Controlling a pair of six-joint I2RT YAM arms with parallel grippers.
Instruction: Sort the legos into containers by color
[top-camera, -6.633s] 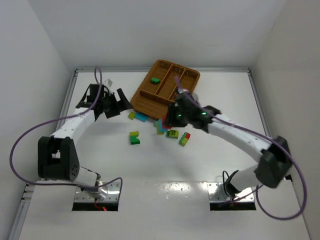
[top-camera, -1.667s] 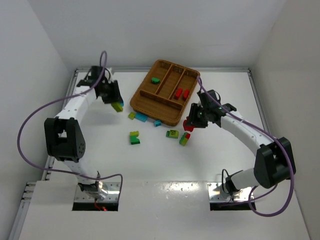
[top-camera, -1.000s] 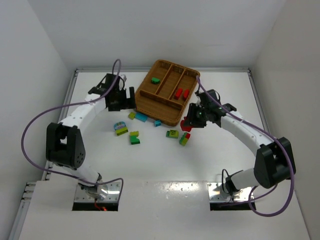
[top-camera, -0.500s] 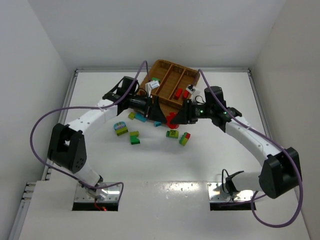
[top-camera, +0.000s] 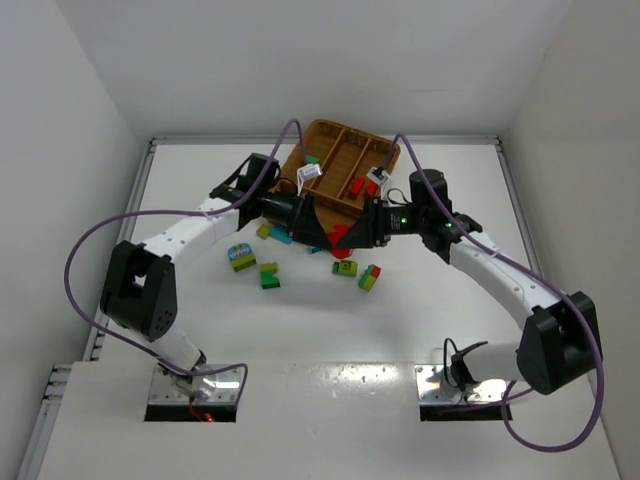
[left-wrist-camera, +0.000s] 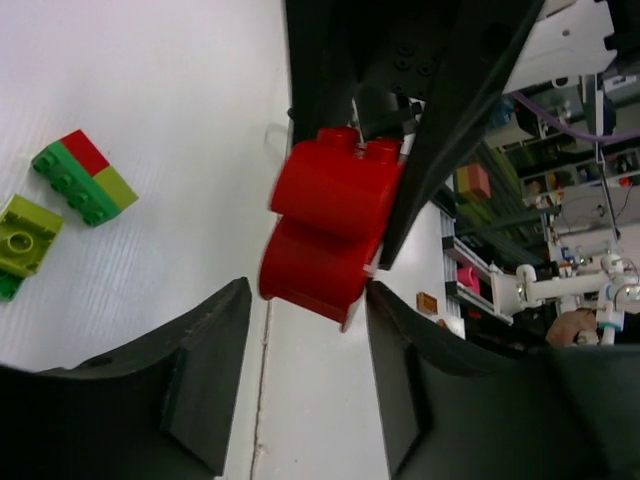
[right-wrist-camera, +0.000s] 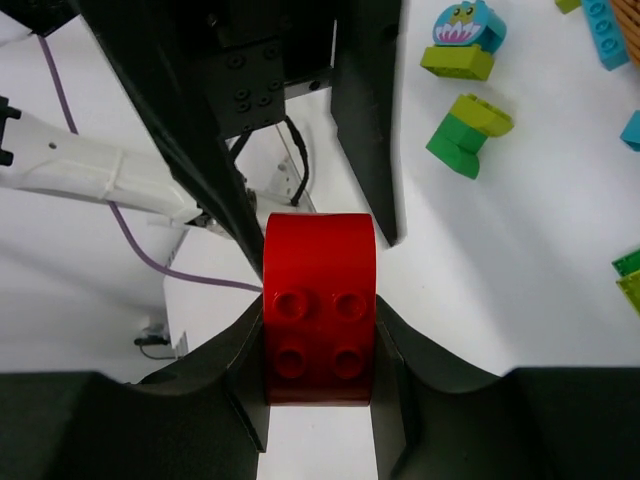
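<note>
A red lego (top-camera: 340, 237) hangs above the table just in front of the wicker tray (top-camera: 330, 124), whose long compartments are the containers. My right gripper (top-camera: 352, 234) is shut on it, and its pads press both sides of the red lego (right-wrist-camera: 320, 300). My left gripper (top-camera: 326, 231) faces it from the other side, open. In the left wrist view the free end of the red lego (left-wrist-camera: 330, 230) reaches between my left fingertips, with a gap on one side. Two red legos (top-camera: 357, 185) and a green one (top-camera: 312, 158) lie in the tray.
Loose legos lie on the table below the grippers: a lime one with a blue figure (top-camera: 240, 257), a yellow-green one (top-camera: 268, 275), a lime one (top-camera: 345, 267), a red-green-lime one (top-camera: 370, 277) and a blue one (top-camera: 283, 236). White walls enclose the table.
Over the last second both arms swung to the middle and met, the right one carrying the red lego. My left jaws have since narrowed around its free end.
</note>
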